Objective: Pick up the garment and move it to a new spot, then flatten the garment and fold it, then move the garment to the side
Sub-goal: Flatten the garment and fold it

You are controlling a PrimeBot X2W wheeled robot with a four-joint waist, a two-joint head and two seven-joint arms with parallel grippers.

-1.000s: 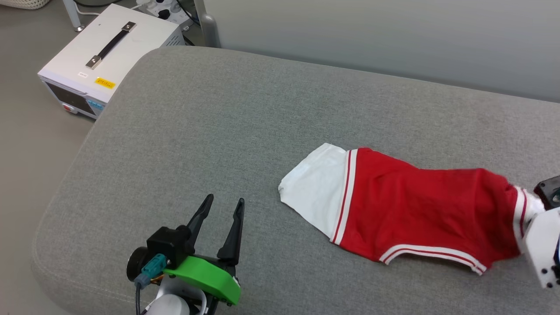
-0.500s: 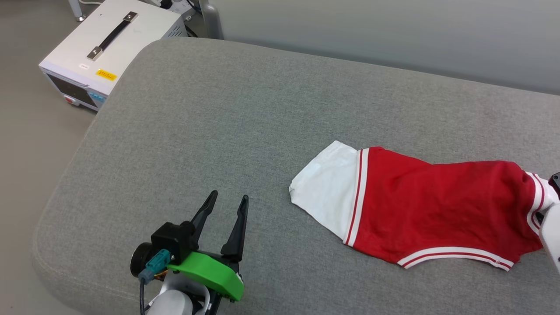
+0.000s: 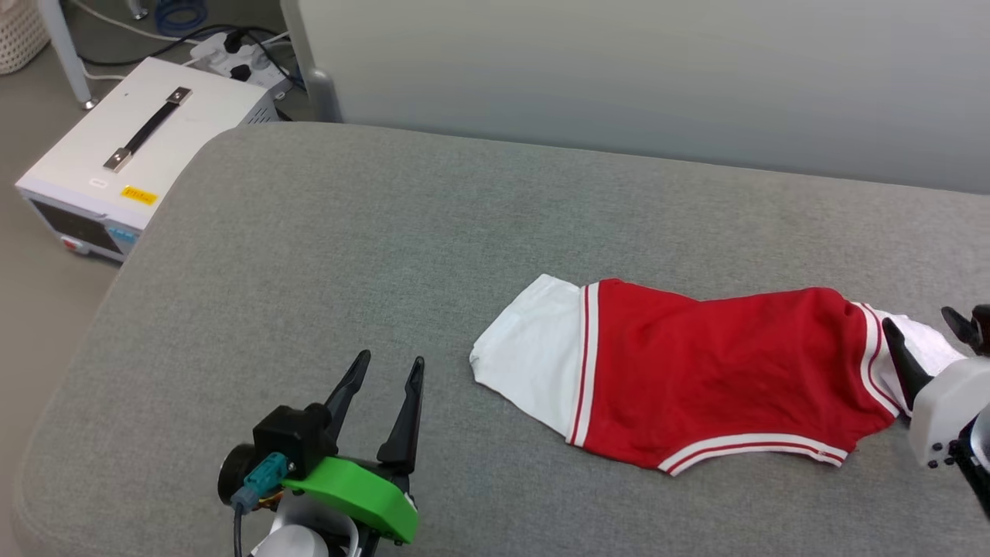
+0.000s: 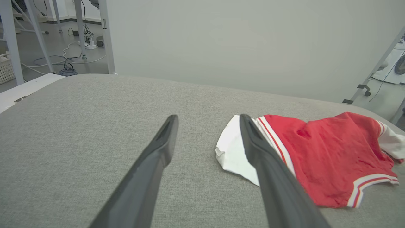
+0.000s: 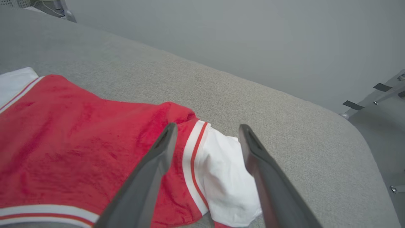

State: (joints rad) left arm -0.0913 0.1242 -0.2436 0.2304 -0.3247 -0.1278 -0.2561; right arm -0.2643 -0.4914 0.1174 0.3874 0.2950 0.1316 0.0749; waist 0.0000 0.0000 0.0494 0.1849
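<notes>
- The garment (image 3: 719, 379) in the head view lies spread lengthwise on the right half of the grey padded surface (image 3: 387, 232), one white sleeve pointing toward the middle and the other at the right end.
- The left claw (image 3: 390, 360) hangs over bare fabric at the lower left, well apart from the garment, fingers apart and holding nothing.
- The right claw (image 3: 919, 319) sits at the right edge with its fingers spread, one on each side of the right-hand sleeve.
- Beyond the surface's rounded corner a white box with a black handle (image 3: 131, 155) stands on the floor (image 3: 39, 309), a power strip (image 3: 232, 58) with cables behind it, and a pale wall panel (image 3: 619, 70) runs along the far edge.
- In the left wrist view the left claw (image 4: 208, 117) is open above the surface (image 4: 79, 126), the garment (image 4: 326, 158) to its right; metal legs (image 4: 107, 34) and loose cables (image 4: 66, 63) show on the floor at the upper left.
- In the right wrist view the right claw (image 5: 208, 126) is open, its fingers either side of the white sleeve (image 5: 227, 171), gripping nothing; the garment's red body (image 5: 79, 142) fills the left, and the grey surface (image 5: 284, 126) curves away to the right.
</notes>
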